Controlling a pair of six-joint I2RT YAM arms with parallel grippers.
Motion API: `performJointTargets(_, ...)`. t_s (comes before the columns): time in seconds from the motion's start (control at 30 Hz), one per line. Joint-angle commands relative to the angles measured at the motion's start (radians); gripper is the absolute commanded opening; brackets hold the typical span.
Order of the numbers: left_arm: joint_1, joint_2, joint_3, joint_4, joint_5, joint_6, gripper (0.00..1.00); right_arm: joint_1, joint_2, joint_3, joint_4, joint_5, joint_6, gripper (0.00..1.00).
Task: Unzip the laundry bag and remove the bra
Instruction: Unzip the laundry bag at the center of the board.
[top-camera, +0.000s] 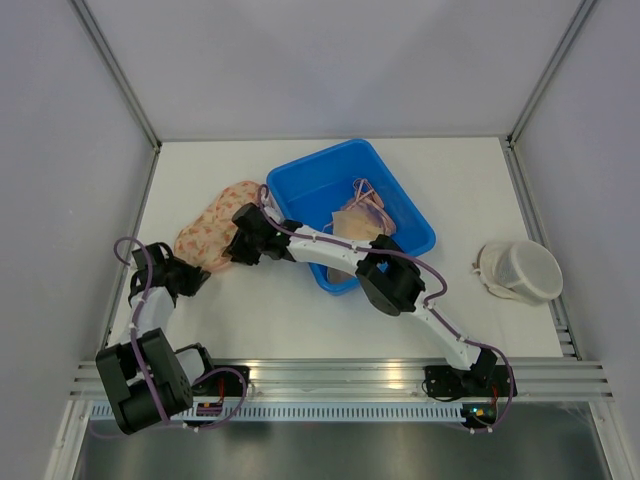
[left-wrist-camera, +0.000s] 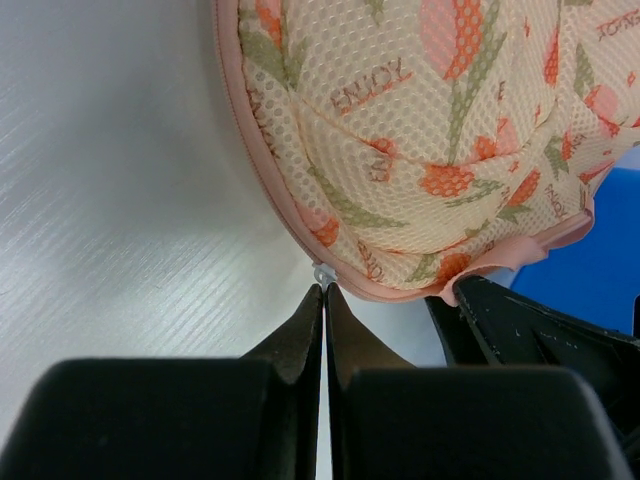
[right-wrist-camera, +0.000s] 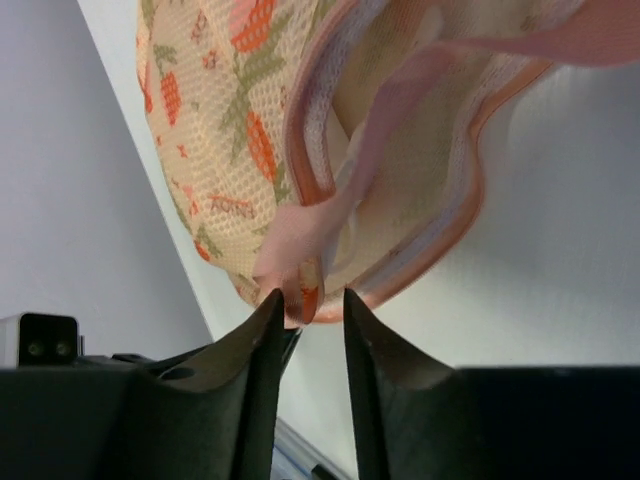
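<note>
The laundry bag (top-camera: 212, 232), cream mesh with orange flowers and pink trim, lies left of the blue bin. My left gripper (top-camera: 197, 283) is at its near edge, shut (left-wrist-camera: 325, 290), with the small clear zipper pull (left-wrist-camera: 322, 272) pinched at the fingertips. The bag's mouth gapes in the right wrist view (right-wrist-camera: 400, 200). My right gripper (right-wrist-camera: 310, 300) is at that mouth, jaws apart, and a pink flap of trim (right-wrist-camera: 295, 255) rests against the left fingertip. The bra inside the bag is hidden.
The blue bin (top-camera: 395, 185) stands just right of the bag and holds a beige garment with thin straps (top-camera: 358, 215). A white mesh pouch (top-camera: 520, 270) lies at the right edge. The right arm (top-camera: 390, 280) reaches across in front of the bin.
</note>
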Motion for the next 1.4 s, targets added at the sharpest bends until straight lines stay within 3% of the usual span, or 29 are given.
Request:
performJointTargets(0.0, 0.006, -0.030, -0.007, 0.044, 0.024, -0.012, 0.02, -0.009, 0.009, 0.030, 0.039, -0.002, 0.003, 0.32)
performJointTargets(0.1, 0.006, -0.036, -0.007, 0.043, 0.018, -0.012, 0.02, -0.013, 0.012, 0.029, 0.042, 0.000, -0.004, 0.17)
performJointTargets(0.4, 0.006, -0.049, -0.020, 0.047, 0.021, -0.010, 0.02, -0.015, 0.018, 0.026, 0.049, -0.006, -0.017, 0.01)
performJointTargets(1.37, 0.051, -0.072, 0.046, -0.150, -0.190, 0.051, 0.02, -0.029, 0.090, 0.157, -0.050, 0.084, -0.216, 0.01)
